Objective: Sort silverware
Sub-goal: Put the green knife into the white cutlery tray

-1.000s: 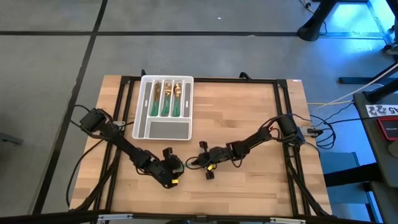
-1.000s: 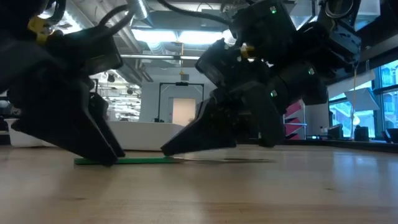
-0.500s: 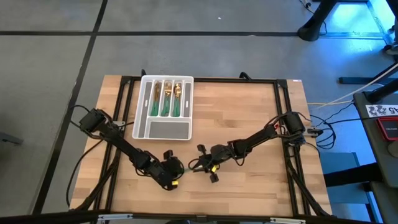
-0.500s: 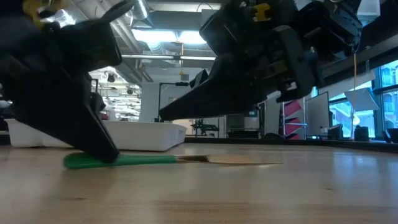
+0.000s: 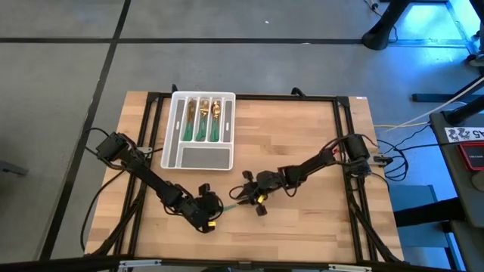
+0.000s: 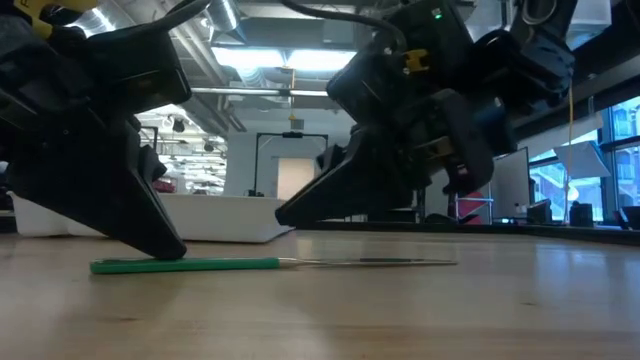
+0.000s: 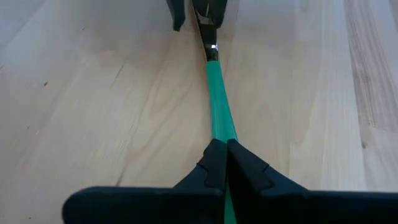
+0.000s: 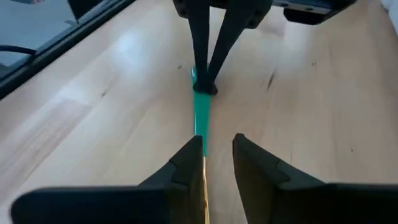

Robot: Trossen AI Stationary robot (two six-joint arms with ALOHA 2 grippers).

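Observation:
One piece of silverware [image 5: 228,202] with a slim green handle [image 6: 185,264] and a thin metal head [image 6: 370,262] lies flat on the wood table, near its front edge. My left gripper [image 7: 225,155] is shut on the handle's end; the high view shows this gripper [image 5: 214,205] left of the piece. My right gripper [image 8: 217,152] stands open just above the head end, touching nothing, and its fingertips [image 6: 295,212] hang clear of the table. More silverware [image 5: 201,117] lies in the white tray [image 5: 172,128]. My left gripper pinches the green handle near its free end [image 7: 219,134] between its two fingers. The fingers [image 8: 208,68] slant down from the table's left side and run in line with the handle. The piece lies flat on the table along its whole length.
The white tray stands at the table's far left, with a bare wide compartment [image 5: 204,157] at its near end. Bare wood [image 5: 302,128] stretches to the right of the tray. A black frame [image 5: 344,128] runs round the table's edges.
My right gripper has lifted off the piece's metal end, tipped upward and drawn back a little toward the table's right edge. The piece has stayed flat on the table, its handle end at my left gripper.

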